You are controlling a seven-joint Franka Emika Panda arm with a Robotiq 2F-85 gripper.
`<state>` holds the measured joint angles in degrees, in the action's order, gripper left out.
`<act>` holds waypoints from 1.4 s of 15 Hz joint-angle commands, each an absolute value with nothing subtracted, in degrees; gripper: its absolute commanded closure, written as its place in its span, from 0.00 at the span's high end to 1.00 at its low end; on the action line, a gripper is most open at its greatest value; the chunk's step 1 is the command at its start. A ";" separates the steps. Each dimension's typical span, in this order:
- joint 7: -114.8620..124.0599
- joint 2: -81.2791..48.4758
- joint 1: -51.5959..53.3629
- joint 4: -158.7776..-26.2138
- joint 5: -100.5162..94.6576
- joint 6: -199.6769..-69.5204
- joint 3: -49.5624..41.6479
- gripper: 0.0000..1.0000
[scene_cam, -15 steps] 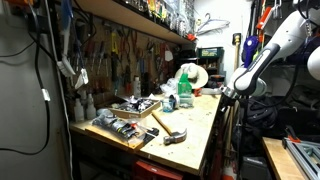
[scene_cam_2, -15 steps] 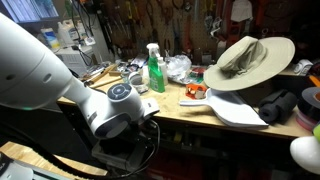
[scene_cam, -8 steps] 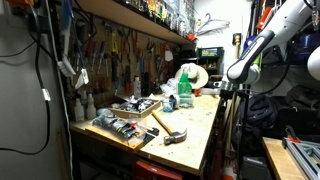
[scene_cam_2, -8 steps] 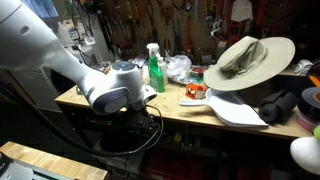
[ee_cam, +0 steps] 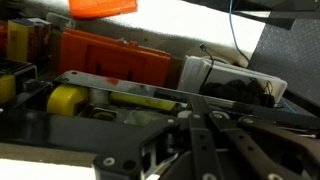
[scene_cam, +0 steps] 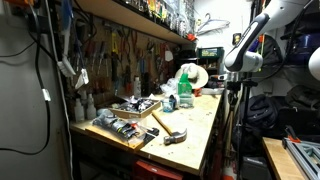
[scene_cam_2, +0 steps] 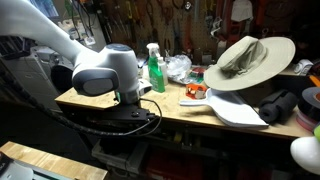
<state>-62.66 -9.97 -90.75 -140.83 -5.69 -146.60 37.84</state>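
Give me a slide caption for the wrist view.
Wrist view: shut jaws off the bench's front edge, with an orange case and a yellow part just beyond them.

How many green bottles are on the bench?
1. The green spray bottle stands on the workbench, between the robot arm and the big hat. More could be hidden in the clutter behind.

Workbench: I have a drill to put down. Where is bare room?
Bare bench top lies between the hammer and the green spray bottle, toward the open edge. Crowded: the tool trays by the wall and around the hat.
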 commanded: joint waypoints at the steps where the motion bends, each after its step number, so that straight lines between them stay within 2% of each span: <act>1: -65.67 1.43 -78.76 -142.83 4.61 -140.43 27.82 0.33; 5: -56.12 8.14 -61.95 -142.67 4.11 -133.92 13.83 0.62; 10: -42.95 13.67 -44.72 -142.85 -0.59 -125.81 2.69 0.99; 17: -27.43 20.60 -24.83 -143.57 -0.64 -120.00 -6.39 1.00; 21: -20.28 24.34 -18.13 -144.83 -0.70 -119.98 -8.24 1.00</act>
